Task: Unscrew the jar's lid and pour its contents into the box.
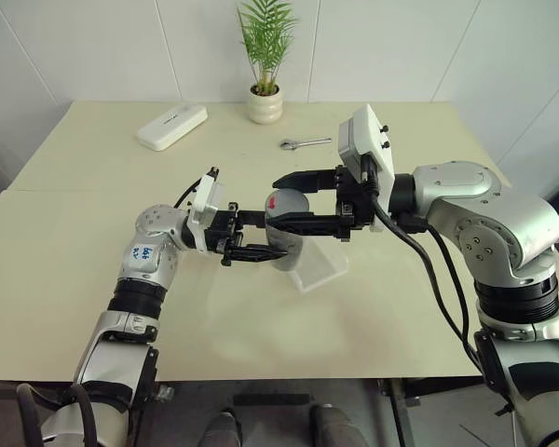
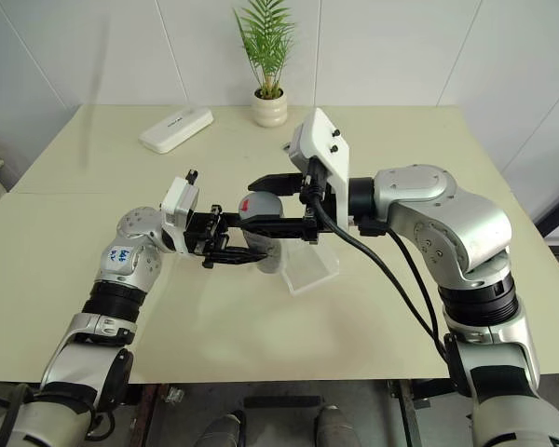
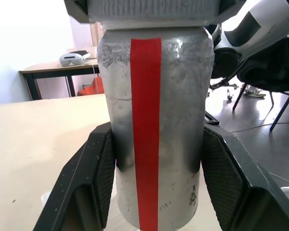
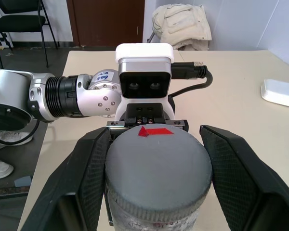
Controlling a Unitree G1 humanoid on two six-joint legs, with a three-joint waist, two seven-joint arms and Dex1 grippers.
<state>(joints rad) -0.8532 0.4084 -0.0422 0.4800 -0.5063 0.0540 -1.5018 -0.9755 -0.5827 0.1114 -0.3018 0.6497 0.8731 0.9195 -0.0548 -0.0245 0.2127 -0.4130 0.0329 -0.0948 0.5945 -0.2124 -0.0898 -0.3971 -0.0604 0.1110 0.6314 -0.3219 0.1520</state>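
The jar hangs upright well above the table, its silvery label with a red stripe facing the left wrist view. My left gripper is shut on the jar's body, with its pads pressed on both sides. Its grey lid, with a small red mark, sits on the jar's top, and my right gripper is shut on it from the right. The clear box lies on the table right behind and beside the jar. The contents are hidden inside the jar.
A white oblong case lies at the back left of the table. A potted plant stands at the back middle, with a metal wrench just in front of it.
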